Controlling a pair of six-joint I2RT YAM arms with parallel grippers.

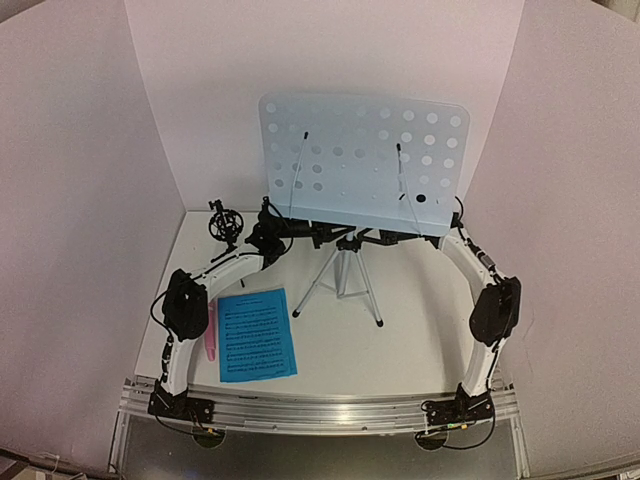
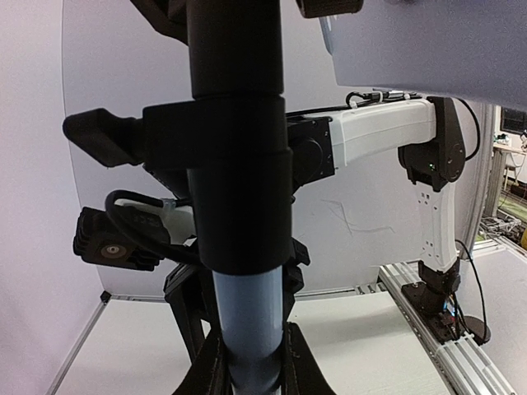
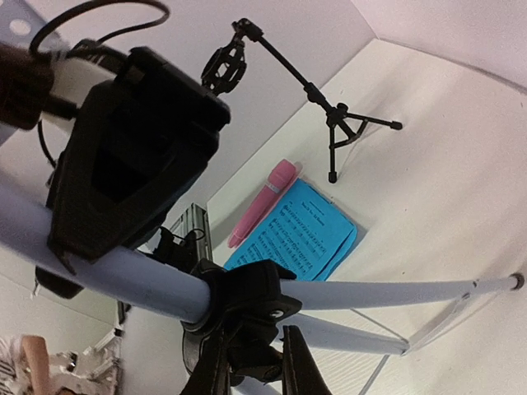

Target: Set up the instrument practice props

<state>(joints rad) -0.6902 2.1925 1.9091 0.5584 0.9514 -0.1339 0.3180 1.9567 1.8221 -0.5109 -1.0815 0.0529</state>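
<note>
The music stand (image 1: 365,150) stood on its tripod in the middle of the bench (image 1: 420,340); the left tool (image 2: 251,362) was closed narrowly round its pole, and the right tool (image 3: 247,362) looked clamped on the black collar where the legs meet; the step in hand seemed to be steadying or adjusting the stand; the sheet music (image 1: 256,335) lay flat at the left, the pink microphone (image 1: 211,335) just beside it, the mic mount (image 1: 224,222) behind; next, probably, letting go without tipping the stand, then fetching the pages.
</note>
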